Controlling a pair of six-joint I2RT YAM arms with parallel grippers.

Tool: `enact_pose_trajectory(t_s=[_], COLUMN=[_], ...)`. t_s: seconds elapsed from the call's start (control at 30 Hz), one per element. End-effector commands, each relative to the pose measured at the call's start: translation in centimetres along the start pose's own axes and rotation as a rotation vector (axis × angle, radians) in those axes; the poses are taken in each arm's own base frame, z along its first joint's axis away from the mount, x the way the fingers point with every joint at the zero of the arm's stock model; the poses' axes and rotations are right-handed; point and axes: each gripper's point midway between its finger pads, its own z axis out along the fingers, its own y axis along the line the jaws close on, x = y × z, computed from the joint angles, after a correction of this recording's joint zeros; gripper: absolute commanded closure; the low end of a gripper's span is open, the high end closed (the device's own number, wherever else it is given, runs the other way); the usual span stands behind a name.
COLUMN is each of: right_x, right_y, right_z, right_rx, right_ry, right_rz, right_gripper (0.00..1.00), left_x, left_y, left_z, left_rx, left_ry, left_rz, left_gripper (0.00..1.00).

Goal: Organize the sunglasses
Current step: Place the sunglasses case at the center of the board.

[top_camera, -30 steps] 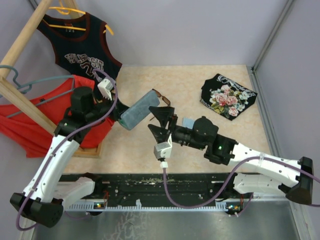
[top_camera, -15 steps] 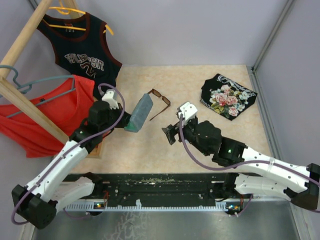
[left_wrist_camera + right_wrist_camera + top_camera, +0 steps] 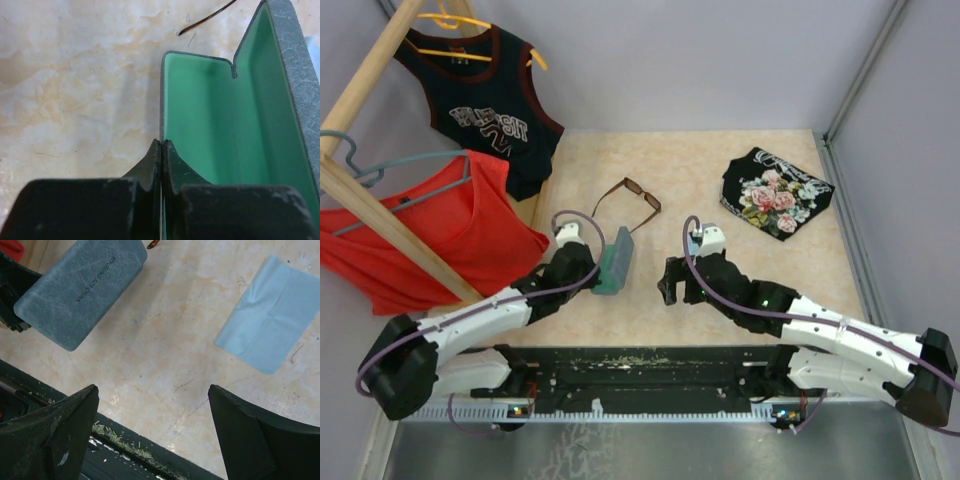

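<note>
The sunglasses (image 3: 640, 196) look light and fragile. The thin frame and long, slim temple arms would probably flex or bend under a hard squeeze, and the smooth lenses seem likely to slip, smudge or scratch if pinched. The safest hold is probably a gentle one across the bridge or the frame's top bar, where the pair should be stiffest. Held by one temple arm alone, it would likely swing. They are brown, with two small dark rectangular lenses, and the temple arms are unfolded, trailing toward seven o'clock. By the look of it, the arms need folding before the pair fits a case. The sunglasses lie on the table (image 3: 740, 160) at about twelve o'clock from the case (image 3: 614, 262), just past its far end and apart from it, and at roughly eleven o'clock from the right gripper (image 3: 672, 282). The left gripper (image 3: 161, 145) has its fingers pressed together on the thin edge of the open, green-lined case. The right gripper hovers with its fingers spread wide and nothing between them. In its wrist view the light blue cloth (image 3: 267, 315) lies at two o'clock.
</note>
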Motion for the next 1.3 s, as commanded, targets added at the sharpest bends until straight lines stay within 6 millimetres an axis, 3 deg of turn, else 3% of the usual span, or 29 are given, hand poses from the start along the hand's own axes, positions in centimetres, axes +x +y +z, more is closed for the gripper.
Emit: enact_pose_trajectory(t_s=[0.0,0.2,0.5,0.87,1.03,1.27], right_x=[0.3,1.6,1.6,1.2,0.9,0.3], right_y=[-0.8,-1.6,-2.3,-2.3,-2.4,-2.4], right_z=[0.4,1.0,0.8,0.5,0.3,-0.2], right_rx=[0.067,0.092,0.104,0.107,0.116,0.125], right_ry=[0.022,0.039,0.005,0.002,0.0,-0.015], right_rz=[0.104,0.095,0.103,0.104,0.101,0.135], right_gripper=[0.08,0.07,0.07,0.07,0.07,0.08], left_x=[-1.4,0.3,2.7,4.0,4.8,5.5], left_y=[-1.7,-1.5,-1.6,-1.2,-0.7,-0.7], left_z=[1.3,2.5,3.8,3.8,3.6,2.8], left_rx=[0.031,0.015,0.029,0.04,0.042,0.074], left_ry=[-0.132,-0.134,-0.087,-0.054,-0.038,-0.008], left_rz=[-0.106,-0.096,-0.074,-0.053,-0.057,-0.06], left_gripper=[1.0,1.0,0.99,0.8,0.77,0.62])
